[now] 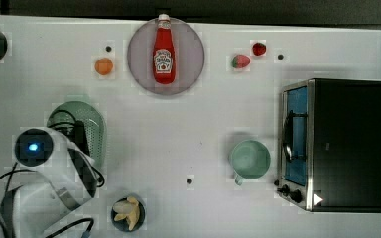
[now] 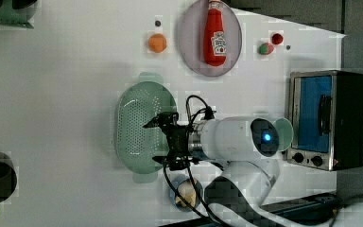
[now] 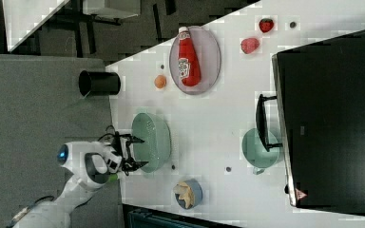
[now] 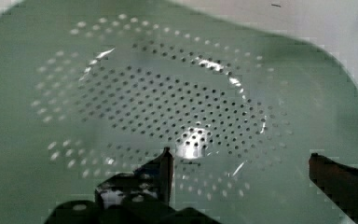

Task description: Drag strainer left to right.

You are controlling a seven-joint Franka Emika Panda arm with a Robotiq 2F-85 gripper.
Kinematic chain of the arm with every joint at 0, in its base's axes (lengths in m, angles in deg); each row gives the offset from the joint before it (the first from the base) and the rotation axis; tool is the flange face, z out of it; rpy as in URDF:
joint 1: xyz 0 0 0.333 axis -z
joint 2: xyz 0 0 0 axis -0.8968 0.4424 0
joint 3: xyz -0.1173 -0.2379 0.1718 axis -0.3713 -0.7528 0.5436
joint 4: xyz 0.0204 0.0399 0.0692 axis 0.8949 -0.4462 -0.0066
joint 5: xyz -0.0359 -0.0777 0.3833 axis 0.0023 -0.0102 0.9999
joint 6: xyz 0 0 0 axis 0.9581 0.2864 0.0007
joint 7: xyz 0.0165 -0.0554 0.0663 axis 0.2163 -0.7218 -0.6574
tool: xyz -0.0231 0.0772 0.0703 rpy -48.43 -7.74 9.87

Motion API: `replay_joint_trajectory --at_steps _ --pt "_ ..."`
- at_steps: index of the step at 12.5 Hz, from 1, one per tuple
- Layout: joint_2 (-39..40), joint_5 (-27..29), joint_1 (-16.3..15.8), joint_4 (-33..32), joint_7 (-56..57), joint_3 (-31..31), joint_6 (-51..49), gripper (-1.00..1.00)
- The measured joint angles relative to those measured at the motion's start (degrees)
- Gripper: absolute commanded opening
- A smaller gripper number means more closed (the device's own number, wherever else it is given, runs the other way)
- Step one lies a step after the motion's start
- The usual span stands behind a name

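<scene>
We've got the claw (image 2: 157, 141) spread wide open over the strainer (image 2: 137, 127), centre-left in the left view.

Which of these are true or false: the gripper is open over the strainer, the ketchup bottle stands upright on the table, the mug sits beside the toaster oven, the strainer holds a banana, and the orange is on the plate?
1. The gripper is open above the strainer. True.
2. The ketchup bottle stands upright on the table. False: it lies flat on the plate.
3. The mug sits beside the toaster oven. True.
4. The strainer holds a banana. False: its bowl is empty; the peeled banana lies in a small dark bowl.
5. The orange is on the plate. False: it sits on the table beside it.
</scene>
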Motion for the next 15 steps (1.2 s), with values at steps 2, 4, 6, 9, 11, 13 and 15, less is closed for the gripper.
replay_joint_trajectory --at_steps 2,4,6,9,11,13,15 --pt "3.9 0.2 -0.4 0.0 -0.3 -1.8 5.9 1.0" --pt "7.3 0.1 -1.4 0.6 -0.3 -5.2 9.2 1.0" --pt "8.8 0.6 -1.8 0.1 -0.4 -8.1 12.4 1.0" --pt "9.9 -0.9 -2.4 0.9 -0.6 -11.6 12.8 1.0" --pt "9.7 0.2 -3.9 0.6 -0.6 -13.3 12.7 1.0" --pt "9.5 -1.2 -4.7 -0.2 -0.6 -13.3 11.9 1.0" --pt "8.9 0.6 -7.7 0.0 -0.6 -16.2 13.1 1.0"
